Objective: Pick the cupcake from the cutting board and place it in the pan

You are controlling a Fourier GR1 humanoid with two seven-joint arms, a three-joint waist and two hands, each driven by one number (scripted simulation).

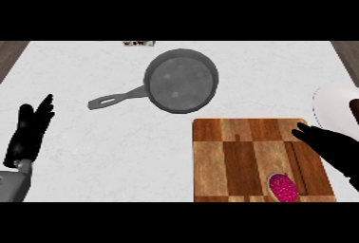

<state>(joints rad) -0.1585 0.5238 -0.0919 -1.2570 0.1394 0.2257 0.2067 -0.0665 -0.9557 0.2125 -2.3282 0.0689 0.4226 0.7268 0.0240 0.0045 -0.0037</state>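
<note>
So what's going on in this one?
The robot is set to move a cupcake from the cutting board into the pan. Nothing is held yet: the right hand hovers open over the board's right edge, beyond the cupcake, and the pan holds nothing. The left hand rests open at the left.

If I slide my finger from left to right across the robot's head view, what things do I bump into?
Left hand → pan, handle first → cutting board → cupcake on the board → right hand → white plate.
</note>
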